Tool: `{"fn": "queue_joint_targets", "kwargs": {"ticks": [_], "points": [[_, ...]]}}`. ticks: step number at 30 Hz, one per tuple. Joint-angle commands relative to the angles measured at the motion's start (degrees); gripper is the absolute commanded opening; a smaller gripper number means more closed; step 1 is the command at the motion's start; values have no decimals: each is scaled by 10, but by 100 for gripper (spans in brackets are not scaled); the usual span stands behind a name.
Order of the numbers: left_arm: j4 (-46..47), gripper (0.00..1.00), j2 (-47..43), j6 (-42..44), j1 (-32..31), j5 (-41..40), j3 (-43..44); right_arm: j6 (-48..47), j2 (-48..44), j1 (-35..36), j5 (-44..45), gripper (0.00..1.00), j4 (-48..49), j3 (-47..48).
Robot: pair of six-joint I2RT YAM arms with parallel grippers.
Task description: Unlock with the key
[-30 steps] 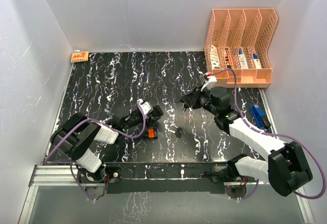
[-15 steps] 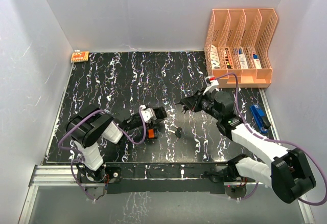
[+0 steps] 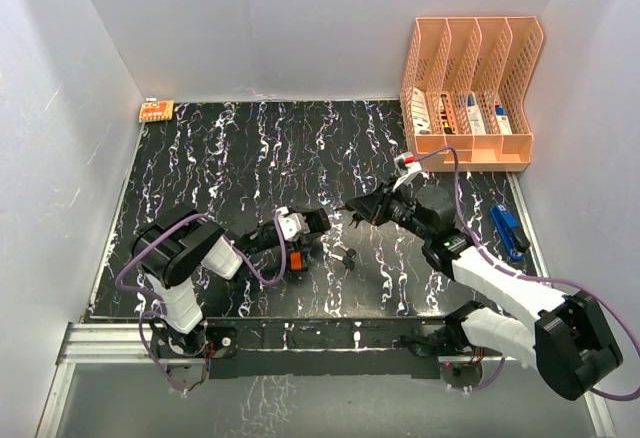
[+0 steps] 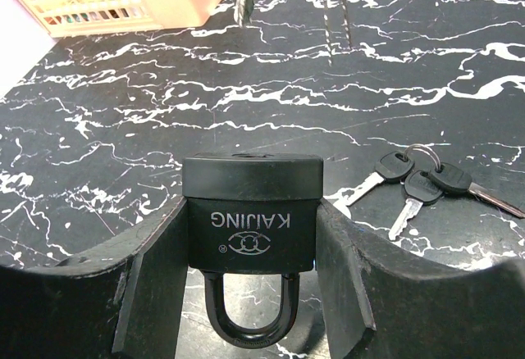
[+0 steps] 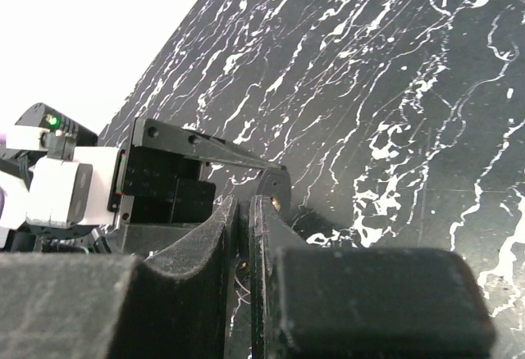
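Observation:
My left gripper (image 3: 305, 226) is shut on a black padlock (image 4: 250, 220) marked KAIJING, gripping its body from both sides with the shackle toward the wrist (image 4: 250, 240). A bunch of black-headed keys (image 4: 420, 184) lies on the table just right of it, also seen in the top view (image 3: 348, 256). My right gripper (image 3: 363, 210) hovers a little beyond the padlock, its jaws pressed together (image 5: 244, 211) on a key (image 5: 275, 191). Thin key blades (image 4: 332, 2) hang from it above the table in the left wrist view.
An orange file organizer (image 3: 470, 88) stands at the back right. A blue object (image 3: 508, 230) lies near the right edge. A small orange item (image 3: 296, 260) sits by the left arm, another (image 3: 154, 111) at the back left corner.
My right gripper has moved left and nearer, toward the padlock. My left arm has folded in and its gripper with the padlock has shifted slightly right.

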Motion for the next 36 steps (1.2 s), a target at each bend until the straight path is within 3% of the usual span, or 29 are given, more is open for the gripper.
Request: {"fn": "queue_joint_targets", "kwargs": {"ticks": [1, 36], "points": [[146, 0, -27, 18, -2, 32, 26, 0, 4, 27, 7, 0, 46, -1], [146, 0, -90, 30, -6, 80, 6, 5, 8, 48, 24, 0, 48, -7]]}}
